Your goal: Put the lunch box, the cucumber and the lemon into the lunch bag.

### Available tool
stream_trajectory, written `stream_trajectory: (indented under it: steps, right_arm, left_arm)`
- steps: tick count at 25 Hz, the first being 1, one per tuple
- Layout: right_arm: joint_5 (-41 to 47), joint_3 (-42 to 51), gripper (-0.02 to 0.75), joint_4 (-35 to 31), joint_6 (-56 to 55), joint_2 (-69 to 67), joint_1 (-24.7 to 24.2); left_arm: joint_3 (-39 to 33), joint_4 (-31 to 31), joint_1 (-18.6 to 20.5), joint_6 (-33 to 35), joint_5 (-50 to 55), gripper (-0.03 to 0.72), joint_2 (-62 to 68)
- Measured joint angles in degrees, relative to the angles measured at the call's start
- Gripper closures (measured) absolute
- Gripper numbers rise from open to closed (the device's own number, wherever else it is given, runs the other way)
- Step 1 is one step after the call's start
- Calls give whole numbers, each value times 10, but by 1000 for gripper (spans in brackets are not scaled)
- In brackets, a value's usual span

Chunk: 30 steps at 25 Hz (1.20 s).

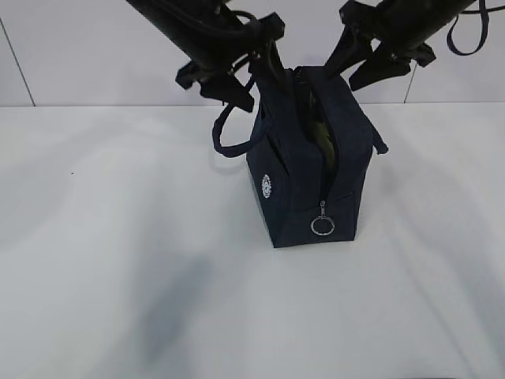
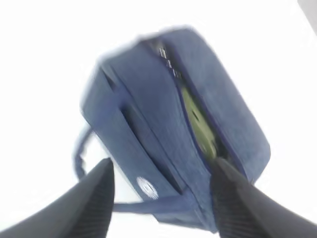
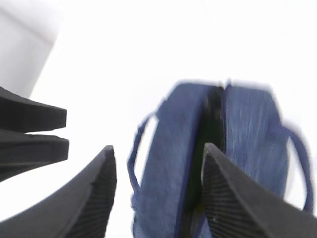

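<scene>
Both black arms slant down from twelve o'clock toward the table's centre. The left claw and the right claw hang released, fingers spread, gripping nothing, just above the boxy dark navy fabric lunch bag. The bag stands on the white table, its top slit showing the pale sage-green lunch box lid.

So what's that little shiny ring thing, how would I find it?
Start at the white table, where one dark navy lunch bag stands below the two black arms. Follow the zipper along its top and down the end facing the camera. There hangs the metal ring pull, the only shiny part, unlike the flat white round logo on the side.
</scene>
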State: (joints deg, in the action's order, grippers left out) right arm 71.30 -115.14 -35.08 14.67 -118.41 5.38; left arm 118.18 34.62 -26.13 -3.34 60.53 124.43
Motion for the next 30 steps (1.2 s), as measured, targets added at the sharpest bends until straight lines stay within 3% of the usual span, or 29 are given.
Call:
stream_trajectory:
  steps: [7, 15, 21, 30]
  right_arm:
    - [-70, -1, 323, -25, 20, 115, 0]
    - [-122, -1, 323, -21, 62, 298, 0]
    - [-127, 56, 323, 6, 66, 442, 0]
    - [-205, 302, 323, 50, 68, 685, 0]
  left_arm:
    - [0, -141, 0, 0, -25, 246, -93]
    - [0, -225, -12, 0, -73, 254, -216]
    - [0, -320, -80, 0, -76, 255, -293]
    - [-60, -335, -193, 0, -80, 271, -345]
